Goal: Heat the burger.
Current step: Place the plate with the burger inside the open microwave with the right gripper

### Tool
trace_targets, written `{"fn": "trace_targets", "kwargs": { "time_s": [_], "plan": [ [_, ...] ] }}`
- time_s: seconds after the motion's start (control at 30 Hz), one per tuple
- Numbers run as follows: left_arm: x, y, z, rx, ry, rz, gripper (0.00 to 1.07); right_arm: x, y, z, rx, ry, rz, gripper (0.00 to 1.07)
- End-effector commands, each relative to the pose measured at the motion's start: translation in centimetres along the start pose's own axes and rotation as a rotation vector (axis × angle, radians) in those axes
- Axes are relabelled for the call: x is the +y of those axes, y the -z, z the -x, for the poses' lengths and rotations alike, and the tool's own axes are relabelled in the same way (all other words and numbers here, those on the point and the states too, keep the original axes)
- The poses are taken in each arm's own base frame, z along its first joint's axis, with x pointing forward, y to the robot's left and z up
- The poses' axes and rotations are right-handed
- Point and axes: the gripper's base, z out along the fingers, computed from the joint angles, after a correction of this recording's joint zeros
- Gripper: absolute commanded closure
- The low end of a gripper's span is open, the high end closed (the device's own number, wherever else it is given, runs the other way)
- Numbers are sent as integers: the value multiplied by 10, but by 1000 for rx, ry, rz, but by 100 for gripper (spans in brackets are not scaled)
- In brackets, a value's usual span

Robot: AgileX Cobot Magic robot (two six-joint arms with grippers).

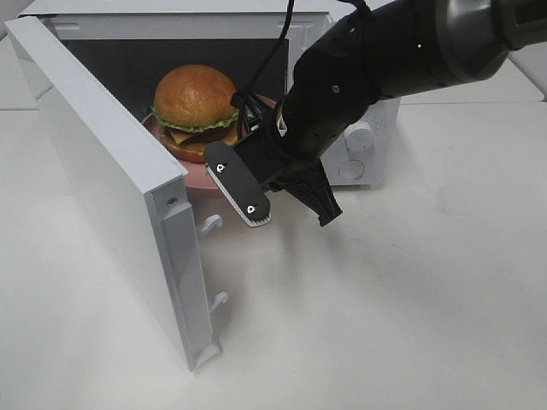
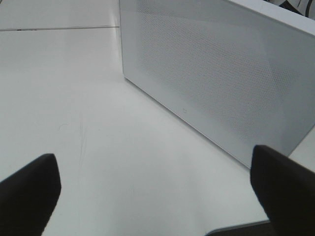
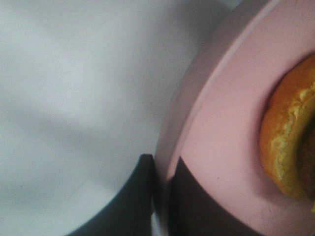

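Observation:
The burger (image 1: 195, 104), with a golden bun, lettuce and a dark patty, sits on a pink plate (image 1: 198, 173) at the mouth of the open white microwave (image 1: 359, 162). My right gripper (image 1: 231, 175) is at the plate's front right rim. In the right wrist view its dark fingers (image 3: 140, 196) sit close together, one on each side of the pink plate rim (image 3: 206, 98), with the bun's edge (image 3: 285, 132) beside them. My left gripper (image 2: 157, 196) is open and empty over the table, facing the outer side of the microwave door (image 2: 221, 73). It is out of the exterior view.
The microwave door (image 1: 102, 171) stands swung wide open to the left, with its latch hooks (image 1: 209, 225) pointing right. The control knobs (image 1: 359, 137) are on the microwave's right front, partly behind my right arm. White table (image 1: 410, 299) extends in front and to the right.

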Motion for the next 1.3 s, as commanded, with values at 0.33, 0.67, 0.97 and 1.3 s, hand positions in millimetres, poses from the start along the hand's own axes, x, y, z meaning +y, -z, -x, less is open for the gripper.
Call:
{"fn": "trace_targets", "kwargs": {
  "time_s": [0.33,0.67,0.97,1.3],
  "plan": [
    [-1,2,-2,-9,-3,1,8,-29,-6,-3,14,-89,-95,107],
    [-1,2,-2,-9,-3,1,8,-50,-24,-4,55,-177,-66,107],
    [-1,2,-2,-9,-3,1,8,-63,-36,-4,67,-167,-92,107],
    [0,2,-2,-8,-5,7,8,-79,-53,-4,74,-207,-128,107]
  ]
}}
